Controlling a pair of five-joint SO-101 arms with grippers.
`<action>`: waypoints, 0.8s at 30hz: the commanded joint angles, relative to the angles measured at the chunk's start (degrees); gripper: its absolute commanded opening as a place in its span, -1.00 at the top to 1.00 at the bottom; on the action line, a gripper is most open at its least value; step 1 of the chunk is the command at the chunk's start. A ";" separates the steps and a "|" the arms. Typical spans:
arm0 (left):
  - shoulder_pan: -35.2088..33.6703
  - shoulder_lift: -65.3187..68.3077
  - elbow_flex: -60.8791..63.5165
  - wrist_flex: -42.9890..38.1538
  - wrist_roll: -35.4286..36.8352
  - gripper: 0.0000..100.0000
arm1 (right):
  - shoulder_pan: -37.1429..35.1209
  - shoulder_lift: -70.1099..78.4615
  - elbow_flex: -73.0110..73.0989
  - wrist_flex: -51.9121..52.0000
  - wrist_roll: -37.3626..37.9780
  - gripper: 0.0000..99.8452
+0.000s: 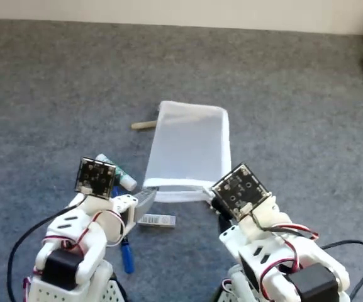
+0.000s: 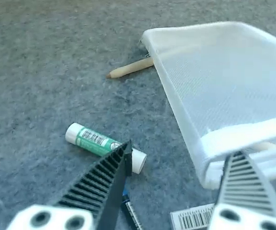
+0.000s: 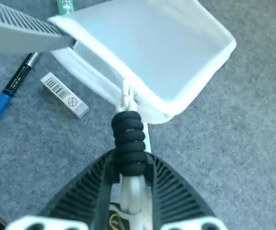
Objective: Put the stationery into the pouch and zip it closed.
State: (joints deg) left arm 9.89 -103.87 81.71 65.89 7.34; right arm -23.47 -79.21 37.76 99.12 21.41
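The white mesh pouch [image 1: 187, 148] is mid-table, its mouth held up off the table and gaping toward the arms. My right gripper [image 3: 130, 158] is shut on the black ribbed zipper pull [image 3: 128, 139] at one corner of the mouth [image 1: 211, 200]. At the other corner my left gripper [image 2: 181, 151] stands open, one finger [image 2: 243, 191] over the pouch's edge [image 2: 209, 177] and the other [image 2: 104, 177] by the green-and-white glue stick [image 2: 104, 143]. A wooden pencil [image 2: 130, 68] pokes out beside the pouch's far end. A blue pen [image 1: 126, 255] and a barcoded eraser [image 1: 156, 220] lie near the left arm.
Grey carpet covers the whole surface, with open room to the far left and right of the pouch. In the right wrist view the pen [image 3: 11, 88], eraser [image 3: 63, 95] and the left arm's ribbed finger [image 3: 23, 31] sit beside the pouch's mouth.
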 commanded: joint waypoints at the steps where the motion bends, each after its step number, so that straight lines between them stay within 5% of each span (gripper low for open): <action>1: 1.10 -0.66 1.10 -4.84 -0.70 0.50 | -0.57 0.04 -5.58 0.48 -1.58 0.99; 13: 3.91 -0.66 0.22 -6.95 -4.04 1.00 | -0.57 0.13 -8.31 1.36 -3.69 0.98; 24: 3.74 -0.66 -10.24 -0.44 -3.69 0.99 | -0.22 0.13 -8.13 1.27 -5.19 0.69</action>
State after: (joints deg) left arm 12.62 -103.87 76.18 65.36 3.74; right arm -23.56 -79.30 33.10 99.91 16.84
